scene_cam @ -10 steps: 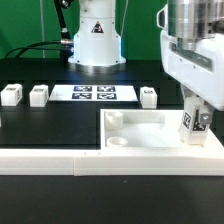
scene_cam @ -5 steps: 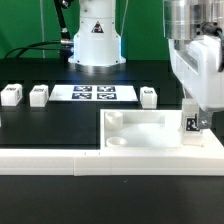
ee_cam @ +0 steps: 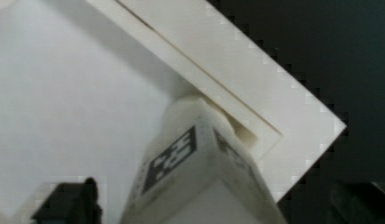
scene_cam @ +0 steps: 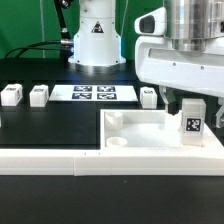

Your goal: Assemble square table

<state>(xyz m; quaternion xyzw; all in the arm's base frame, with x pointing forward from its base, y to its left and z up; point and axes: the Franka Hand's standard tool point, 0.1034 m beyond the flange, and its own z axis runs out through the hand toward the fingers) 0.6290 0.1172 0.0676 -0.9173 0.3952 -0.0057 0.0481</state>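
Leg [scene_cam: 193,122] upright, seemingly seated in square table's [scene_cam: 150,136] corner socket, gripper [scene_cam: 190,103] open above.

Your exterior view faces the robot base [scene_cam: 97,35] from low; your wrist view looks closely down, sharing the leg [scene_cam: 192,124] and slab [scene_cam: 150,135].

marker board [scene_cam: 93,94], long white rail [scene_cam: 45,160] — black table [scene_cam: 50,125]
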